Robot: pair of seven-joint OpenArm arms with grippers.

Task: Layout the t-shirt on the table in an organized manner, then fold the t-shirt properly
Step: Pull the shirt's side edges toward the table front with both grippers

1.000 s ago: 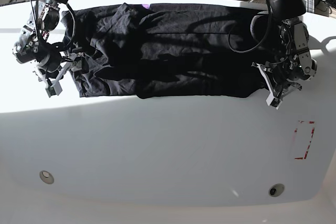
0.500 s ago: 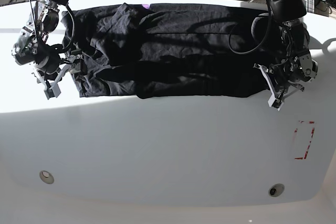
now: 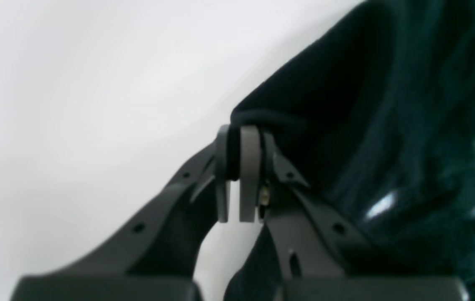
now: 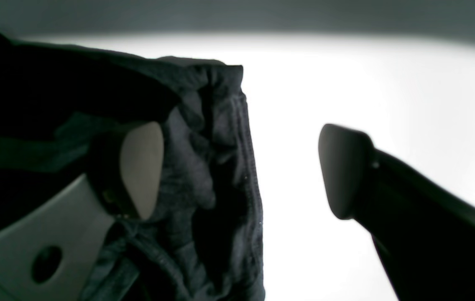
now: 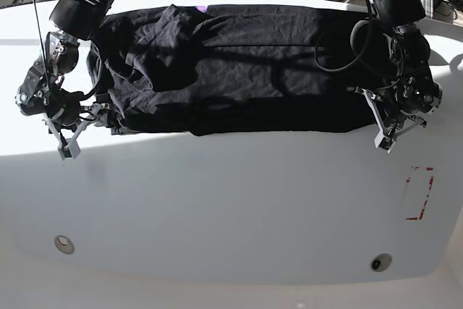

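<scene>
The black t-shirt (image 5: 239,70) lies spread across the far half of the white table (image 5: 231,200), its purple tag (image 5: 200,9) at the far edge. At the shirt's near right corner, my left gripper (image 5: 377,127) is shut on a rolled fold of hem (image 3: 262,119); in the left wrist view the left gripper (image 3: 237,138) has its pads pressed together on cloth. At the near left corner my right gripper (image 5: 85,134) is open. In the right wrist view the right gripper (image 4: 241,167) has one pad (image 4: 141,167) against the bunched cloth edge (image 4: 229,175) and the other over bare table.
A red dashed rectangle mark (image 5: 419,193) sits at the near right of the table. Two round metal discs (image 5: 64,242) (image 5: 380,261) lie near the front edge. Cables and equipment stand beyond the table's far edge.
The right arm has shifted slightly toward the table's front. The right gripper dropped lower at the left corner, and the shirt's left side lies much as before.
</scene>
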